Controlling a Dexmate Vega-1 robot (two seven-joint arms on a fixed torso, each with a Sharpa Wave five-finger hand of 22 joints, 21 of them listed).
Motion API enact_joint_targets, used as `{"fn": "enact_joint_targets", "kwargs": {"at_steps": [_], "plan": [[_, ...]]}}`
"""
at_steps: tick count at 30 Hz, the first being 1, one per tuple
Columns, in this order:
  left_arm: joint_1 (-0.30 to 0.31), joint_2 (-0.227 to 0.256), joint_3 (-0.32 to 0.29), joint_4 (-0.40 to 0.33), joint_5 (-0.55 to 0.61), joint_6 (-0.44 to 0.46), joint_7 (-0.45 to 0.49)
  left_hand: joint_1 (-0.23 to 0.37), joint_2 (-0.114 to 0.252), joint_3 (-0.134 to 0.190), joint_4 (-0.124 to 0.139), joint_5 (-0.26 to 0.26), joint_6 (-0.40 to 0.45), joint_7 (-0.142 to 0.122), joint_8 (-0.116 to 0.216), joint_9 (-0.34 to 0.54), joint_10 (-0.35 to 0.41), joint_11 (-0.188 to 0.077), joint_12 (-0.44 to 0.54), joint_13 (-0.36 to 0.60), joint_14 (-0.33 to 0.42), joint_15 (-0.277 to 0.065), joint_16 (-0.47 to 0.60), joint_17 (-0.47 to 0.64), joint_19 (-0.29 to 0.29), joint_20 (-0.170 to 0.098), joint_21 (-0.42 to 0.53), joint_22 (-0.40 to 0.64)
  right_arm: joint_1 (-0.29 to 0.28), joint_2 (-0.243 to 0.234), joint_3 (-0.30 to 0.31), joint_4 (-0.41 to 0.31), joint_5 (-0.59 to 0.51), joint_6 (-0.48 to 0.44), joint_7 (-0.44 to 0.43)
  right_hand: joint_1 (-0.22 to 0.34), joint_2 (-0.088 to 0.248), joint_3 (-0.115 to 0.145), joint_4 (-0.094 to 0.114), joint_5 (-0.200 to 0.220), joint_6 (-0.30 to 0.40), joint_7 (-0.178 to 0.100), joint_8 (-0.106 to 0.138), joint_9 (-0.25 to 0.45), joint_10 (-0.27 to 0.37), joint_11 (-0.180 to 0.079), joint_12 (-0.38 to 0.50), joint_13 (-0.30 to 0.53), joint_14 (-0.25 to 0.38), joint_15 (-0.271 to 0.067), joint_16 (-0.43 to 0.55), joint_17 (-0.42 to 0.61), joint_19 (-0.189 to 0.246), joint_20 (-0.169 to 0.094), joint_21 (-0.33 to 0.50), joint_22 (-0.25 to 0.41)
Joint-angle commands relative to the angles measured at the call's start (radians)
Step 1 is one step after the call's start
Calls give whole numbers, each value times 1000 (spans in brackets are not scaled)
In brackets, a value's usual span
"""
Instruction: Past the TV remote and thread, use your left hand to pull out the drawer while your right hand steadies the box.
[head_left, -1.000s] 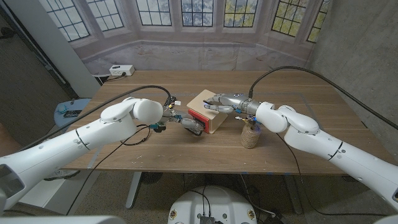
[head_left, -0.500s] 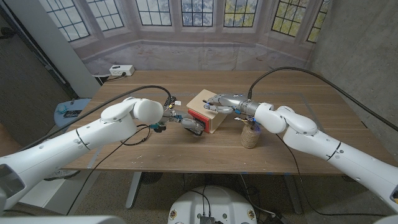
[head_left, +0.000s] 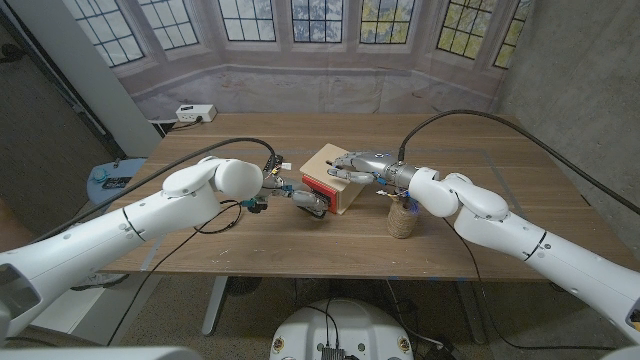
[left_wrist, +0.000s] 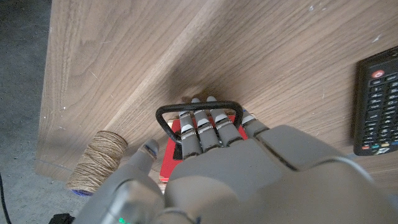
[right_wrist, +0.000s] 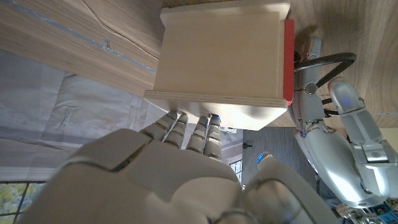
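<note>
A pale wooden box (head_left: 338, 165) with a red drawer front (head_left: 321, 187) stands mid-table. My left hand (head_left: 308, 201) is at the red front, and its fingers (left_wrist: 205, 127) hook through the black wire handle (left_wrist: 198, 109). My right hand (head_left: 360, 164) lies on top of the box, with its fingers (right_wrist: 186, 127) stretched out across the box (right_wrist: 221, 53). The red front (right_wrist: 288, 59) sits close against the box. A spool of brown thread (head_left: 402, 219) stands to the right of the box, below my right wrist. The black TV remote (left_wrist: 375, 102) lies on the table beside my left hand.
A white power strip (head_left: 195, 113) lies at the table's far left corner. Cables run along both arms over the table. A blue stool (head_left: 110, 178) stands off the table's left edge. Bare wood stretches behind the box and to the far right.
</note>
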Motion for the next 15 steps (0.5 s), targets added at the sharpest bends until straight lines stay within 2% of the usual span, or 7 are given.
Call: {"fn": "enact_joint_targets", "kwargs": {"at_steps": [1,15], "plan": [[9,5,-4,-6,-8,6,4,-12,1,4,7,5,-6,2,-3,3,0,0,-1,2,-3,3,-2,2,8,-3,-2,0,-19,17,-4,-9,-23,-63,-12,-17,51,1,7,10,6,1,6,0,5,6,5,0,8,-2,9,3,9,-6,5,4],[15,11,-8,-5,-19,8,13,-12,1,4,7,5,-7,2,-2,3,0,0,0,2,-3,3,-2,2,9,-2,-2,0,-32,38,-9,-18,-26,-146,-34,-23,54,0,7,16,7,8,4,0,2,16,4,0,17,5,12,1,18,-5,8,4]]}}
